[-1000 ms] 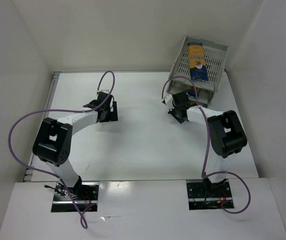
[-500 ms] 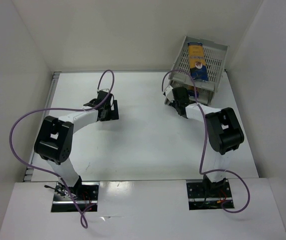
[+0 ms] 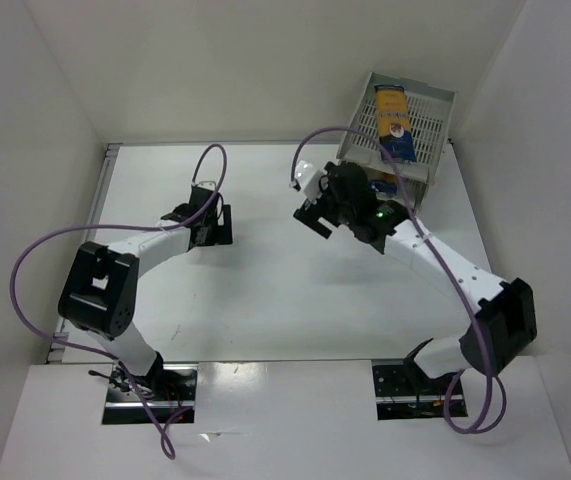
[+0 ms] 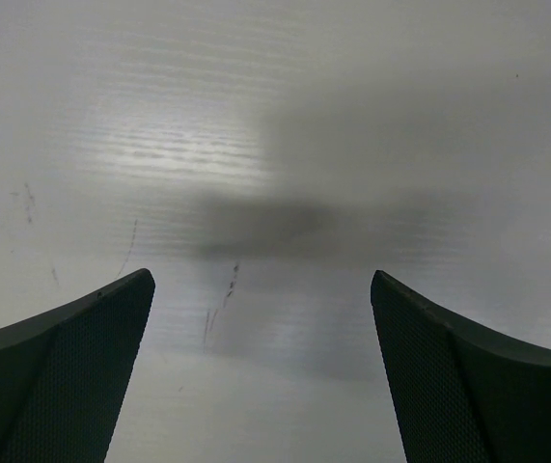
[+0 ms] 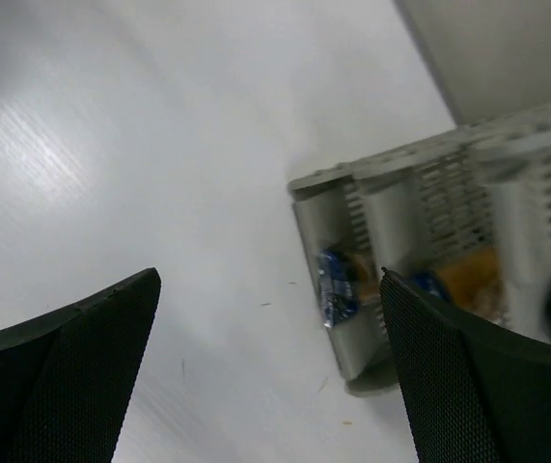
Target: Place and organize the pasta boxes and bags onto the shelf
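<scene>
Spaghetti packets [image 3: 393,118] in shelf [image 3: 431,118] tiers

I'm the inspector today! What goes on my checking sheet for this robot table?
Surface: white table, faint scuff marks.
Job's things: grey shelf askew at the far right corner; one spaghetti packet on its top tier; blue packet end in a lower tier.
Clutter: nothing seen.
Grippers: left gripper open, empty, over bare table; right gripper open, empty, apart from the shelf.
Cables: purple cables loop off both arms.
Surroundings: white walls.
</scene>
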Action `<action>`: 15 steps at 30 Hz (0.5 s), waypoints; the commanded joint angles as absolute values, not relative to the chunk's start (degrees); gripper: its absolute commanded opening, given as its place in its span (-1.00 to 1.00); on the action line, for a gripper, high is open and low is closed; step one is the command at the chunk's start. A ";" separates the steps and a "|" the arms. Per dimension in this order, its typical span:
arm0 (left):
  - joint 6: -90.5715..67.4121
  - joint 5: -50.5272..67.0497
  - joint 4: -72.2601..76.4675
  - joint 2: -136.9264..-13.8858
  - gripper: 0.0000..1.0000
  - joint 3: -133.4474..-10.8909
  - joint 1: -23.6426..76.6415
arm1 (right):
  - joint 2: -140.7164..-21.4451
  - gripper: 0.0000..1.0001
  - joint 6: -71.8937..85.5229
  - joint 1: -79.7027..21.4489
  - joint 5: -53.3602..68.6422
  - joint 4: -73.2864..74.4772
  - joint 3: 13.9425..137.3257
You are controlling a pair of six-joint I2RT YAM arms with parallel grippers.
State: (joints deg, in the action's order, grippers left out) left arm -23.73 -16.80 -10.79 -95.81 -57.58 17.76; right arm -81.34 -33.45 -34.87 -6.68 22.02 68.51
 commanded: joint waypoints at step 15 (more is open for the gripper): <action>-19.51 -18.02 -10.28 -68.30 1.00 -40.87 13.98 | -63.90 1.00 -18.02 11.02 -6.08 53.60 80.43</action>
